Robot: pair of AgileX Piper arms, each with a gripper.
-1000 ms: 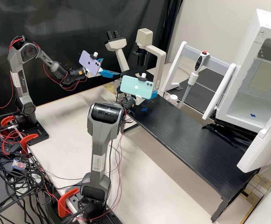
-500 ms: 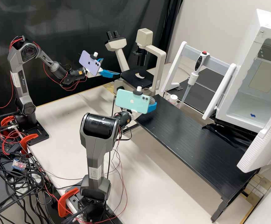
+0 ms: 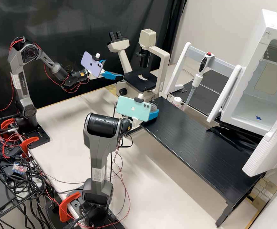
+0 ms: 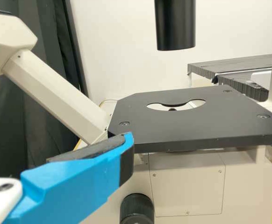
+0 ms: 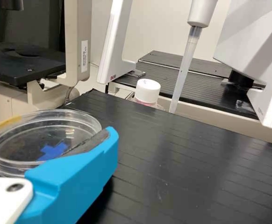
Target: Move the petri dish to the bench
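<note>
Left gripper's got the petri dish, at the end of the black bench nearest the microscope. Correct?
Wrong gripper. The right wrist view shows the petri dish between the right gripper's fingers. Location's right: the end of the black bench nearest the microscope.

Clear, round, shallow petri dish (image 5: 19,140), nearly level, between blue jaws, at black bench (image 3: 192,143) end.

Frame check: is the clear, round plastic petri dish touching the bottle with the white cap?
Apart. The right wrist view shows black bench between the petri dish and the bottle.
</note>
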